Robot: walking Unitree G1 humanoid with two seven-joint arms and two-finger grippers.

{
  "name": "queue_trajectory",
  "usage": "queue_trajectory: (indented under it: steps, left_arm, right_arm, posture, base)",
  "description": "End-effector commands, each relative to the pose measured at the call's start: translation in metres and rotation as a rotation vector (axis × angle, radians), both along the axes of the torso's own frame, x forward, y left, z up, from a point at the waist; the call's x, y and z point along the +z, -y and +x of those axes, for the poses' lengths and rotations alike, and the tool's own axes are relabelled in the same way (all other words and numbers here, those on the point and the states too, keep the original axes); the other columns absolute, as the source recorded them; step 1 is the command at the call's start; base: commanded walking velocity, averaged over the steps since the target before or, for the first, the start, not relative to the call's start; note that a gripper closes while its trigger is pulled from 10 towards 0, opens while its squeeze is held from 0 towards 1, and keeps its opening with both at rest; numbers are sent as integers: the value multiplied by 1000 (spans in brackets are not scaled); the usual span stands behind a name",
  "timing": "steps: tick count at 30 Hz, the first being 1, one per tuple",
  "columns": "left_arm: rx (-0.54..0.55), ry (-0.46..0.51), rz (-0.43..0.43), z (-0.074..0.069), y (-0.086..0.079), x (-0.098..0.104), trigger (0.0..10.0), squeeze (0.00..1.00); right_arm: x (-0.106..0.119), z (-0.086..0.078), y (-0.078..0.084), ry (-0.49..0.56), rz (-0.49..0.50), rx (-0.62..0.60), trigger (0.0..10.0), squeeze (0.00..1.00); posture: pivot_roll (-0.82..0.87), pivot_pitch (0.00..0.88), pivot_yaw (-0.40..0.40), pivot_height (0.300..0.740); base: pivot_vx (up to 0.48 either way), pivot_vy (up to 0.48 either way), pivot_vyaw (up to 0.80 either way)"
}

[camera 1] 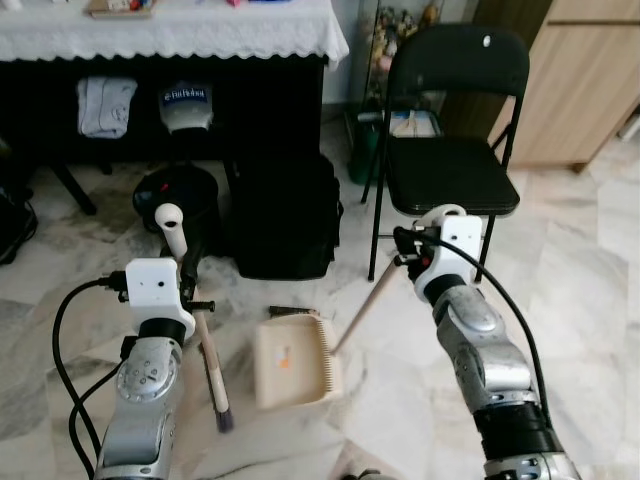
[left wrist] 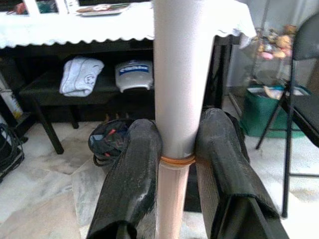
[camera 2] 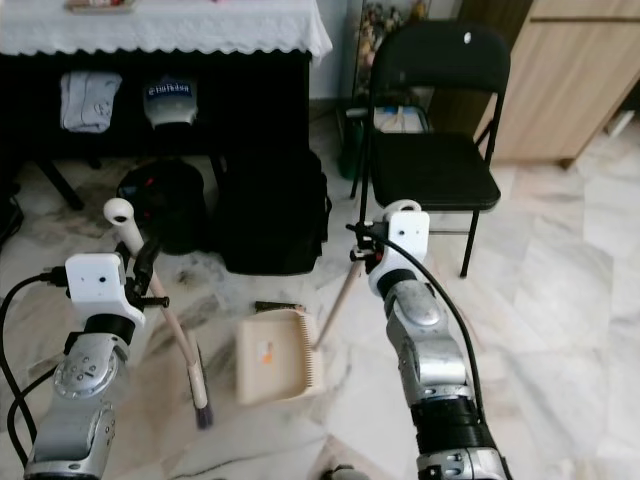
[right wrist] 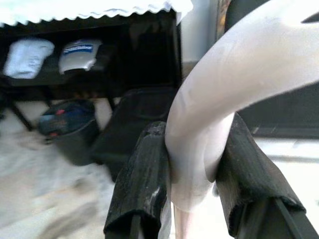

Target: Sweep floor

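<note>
Marble floor (camera 1: 590,300) lies beneath both tools: one broom (camera 1: 205,350) stands near-upright with its bristles on the floor just left of one beige dustpan (camera 1: 293,362), whose long handle slants up to the right. The left end effector (left wrist: 177,164) is clamped on the broom handle, fingers (left wrist: 134,174) pressed against both sides of the shaft; the right end effector (right wrist: 194,169) is clamped on the curved top of the dustpan handle. Judged risks: the smooth round broom shaft may twist or slide within the grip during a stroke, spoiling the bristle angle; the dustpan lip may lift off the floor if its handle is raised, letting debris pass beneath; a wide stroke may strike the black bag (camera 1: 283,215) or the legs of the folding chair (camera 1: 450,150), both near. Count: one broom, one dustpan, one chair, one bag, one cloth-covered tabletop (camera 1: 170,35), two end effectors
</note>
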State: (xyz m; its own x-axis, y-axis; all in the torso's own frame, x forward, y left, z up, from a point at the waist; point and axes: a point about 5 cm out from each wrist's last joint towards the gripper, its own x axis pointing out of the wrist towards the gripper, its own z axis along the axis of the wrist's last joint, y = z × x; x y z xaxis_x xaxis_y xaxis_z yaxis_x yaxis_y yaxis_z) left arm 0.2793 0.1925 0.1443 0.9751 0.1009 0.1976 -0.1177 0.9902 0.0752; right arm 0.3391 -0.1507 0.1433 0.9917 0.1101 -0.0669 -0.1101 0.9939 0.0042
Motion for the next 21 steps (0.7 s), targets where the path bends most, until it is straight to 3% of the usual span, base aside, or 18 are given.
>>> queue_trajectory:
  steps: [1, 21]
  left_arm:
    - [9, 25, 15, -1, -3, 5, 10000, 0]
    - [10, 27, 16, 1, -4, 5, 10000, 0]
  right_arm:
    - [14, 1, -1, 74, 2, -11, 10000, 0]
    - [16, 0, 1, 98, -19, -30, 10000, 0]
  posture:
    - [-55, 188, -29, 740]
    - [-56, 191, -27, 740]
  base:
    - [428, 0, 0]
    - [424, 0, 0]
